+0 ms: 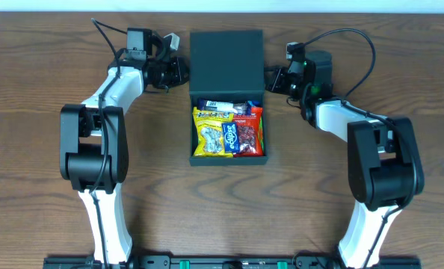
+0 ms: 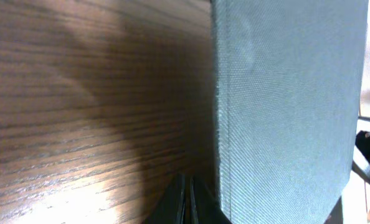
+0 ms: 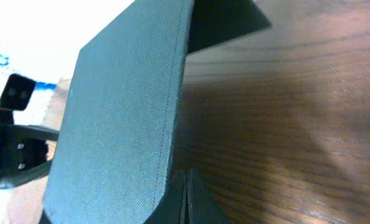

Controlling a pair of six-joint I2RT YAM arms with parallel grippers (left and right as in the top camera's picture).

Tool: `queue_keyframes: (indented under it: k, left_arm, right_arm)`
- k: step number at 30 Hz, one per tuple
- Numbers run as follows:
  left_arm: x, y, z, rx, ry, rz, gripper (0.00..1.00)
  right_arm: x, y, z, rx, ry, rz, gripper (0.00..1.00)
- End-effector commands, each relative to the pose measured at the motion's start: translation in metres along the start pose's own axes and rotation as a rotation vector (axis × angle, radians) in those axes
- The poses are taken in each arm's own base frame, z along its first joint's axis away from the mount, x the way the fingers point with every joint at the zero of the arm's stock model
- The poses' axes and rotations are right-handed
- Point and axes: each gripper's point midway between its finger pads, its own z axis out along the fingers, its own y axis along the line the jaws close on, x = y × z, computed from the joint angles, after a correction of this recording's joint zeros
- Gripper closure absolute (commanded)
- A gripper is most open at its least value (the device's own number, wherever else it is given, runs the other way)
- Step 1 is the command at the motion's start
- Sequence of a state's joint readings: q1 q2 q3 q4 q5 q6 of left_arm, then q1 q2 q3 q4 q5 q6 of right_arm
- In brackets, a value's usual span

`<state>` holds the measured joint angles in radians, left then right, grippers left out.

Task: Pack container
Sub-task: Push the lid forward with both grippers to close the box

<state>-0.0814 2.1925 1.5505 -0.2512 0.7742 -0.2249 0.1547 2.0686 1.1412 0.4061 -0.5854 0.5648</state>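
The dark teal container (image 1: 228, 158) stands open at the table's middle, its hinged lid (image 1: 226, 61) raised at the back. Inside lie a yellow packet (image 1: 211, 131), a blue packet (image 1: 229, 137), a red packet (image 1: 249, 133) and a white-and-dark packet (image 1: 220, 104). My left gripper (image 1: 182, 72) is shut, its tips at the lid's left edge; the left wrist view shows the lid (image 2: 284, 112) right beside the closed fingers (image 2: 188, 202). My right gripper (image 1: 270, 79) is shut at the lid's right edge; the right wrist view shows the lid (image 3: 123, 118) beside the closed fingers (image 3: 185, 199).
The wooden table (image 1: 50, 187) runs all around the container. Cables loop over both arms near the back edge. The arm bases stand at the front left (image 1: 95, 164) and front right (image 1: 383, 172).
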Motion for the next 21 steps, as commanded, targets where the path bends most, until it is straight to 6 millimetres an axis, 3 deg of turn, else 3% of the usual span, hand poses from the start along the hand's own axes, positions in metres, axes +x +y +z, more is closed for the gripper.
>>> queue_keyframes:
  k: [1,14,21]
  left_arm:
    - [-0.005,-0.035,-0.003,0.103,0.004,0.113,0.94]
    - [-0.025,-0.082,-0.053,0.118,-0.081,0.313,0.94]
    - [-0.013,-0.105,-0.084,0.103,-0.061,0.449,0.94]
  right_arm:
    - [0.01,0.033,-0.003,-0.179,0.072,-0.076,0.99]
    - [-0.006,0.063,-0.03,-0.424,0.065,-0.187,0.98]
    - [0.007,0.078,-0.04,-0.532,0.127,-0.224,0.98]
